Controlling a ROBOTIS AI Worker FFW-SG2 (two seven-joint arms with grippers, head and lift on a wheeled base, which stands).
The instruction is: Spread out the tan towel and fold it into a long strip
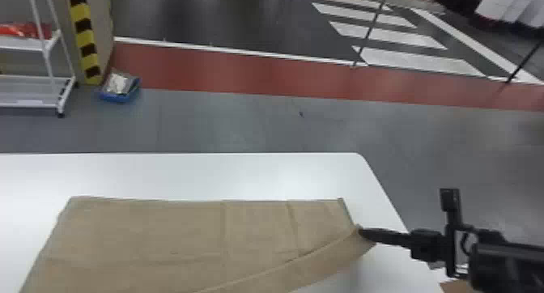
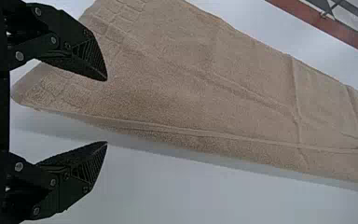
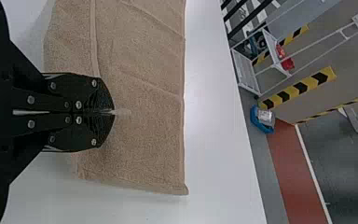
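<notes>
The tan towel [image 1: 162,231] is rough, matt cloth, the table [image 1: 202,175] smooth, faintly glossy.

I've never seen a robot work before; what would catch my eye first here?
Probably the big tan towel, lying across the white table. Next comes the robot's black right gripper, closed on the towel near the table's right edge. Beyond the table, at the far left, yellow-and-black stripes stand out brightly.

One left gripper [image 2: 106,111] and one right gripper [image 1: 360,231]. One towel [image 1: 162,231] at the right one's tips. One table [image 1: 202,177] under both. Far past them, one blue box [image 1: 117,97] and one white rack [image 1: 28,92].
</notes>
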